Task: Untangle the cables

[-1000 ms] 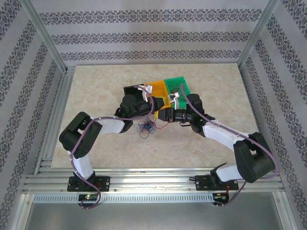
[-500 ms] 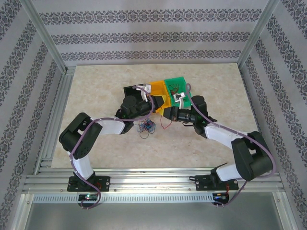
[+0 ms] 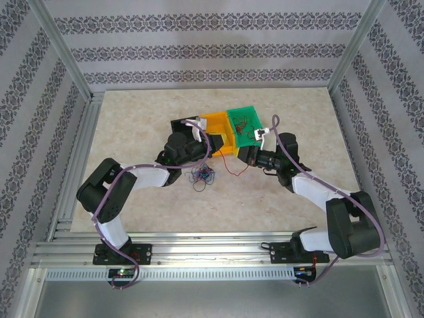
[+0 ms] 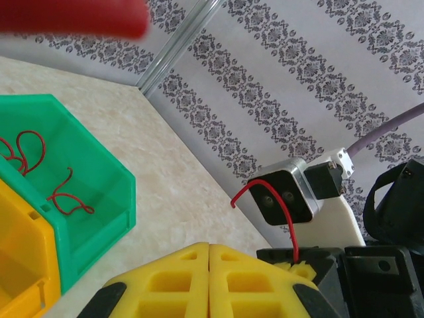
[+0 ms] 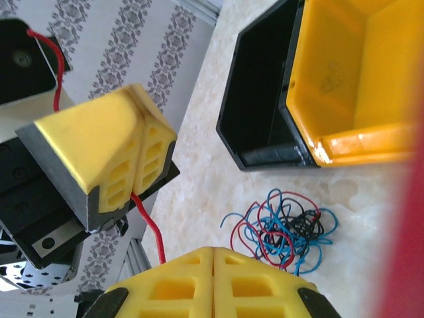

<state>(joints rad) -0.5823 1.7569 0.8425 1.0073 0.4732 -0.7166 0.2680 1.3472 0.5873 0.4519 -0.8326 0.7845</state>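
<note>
From above, the left gripper and the right gripper are both squeezed shut on one thin red wire. The wire sags between them over the pale stone-look table. Just beside it on the table lies the little knot of thin red, blue and dark cables. Behind stand a black plastic bin, a yellow plastic bin and a green plastic bin, side by side.

The left wrist camera shows its yellow fingers pressed together. The green bin holds loose red wires (curly ones).

In the right wrist camera, the red wire runs from one shut gripper to the other. A small stamped mark on the yellow bin's wall is too blurry to read.
</note>
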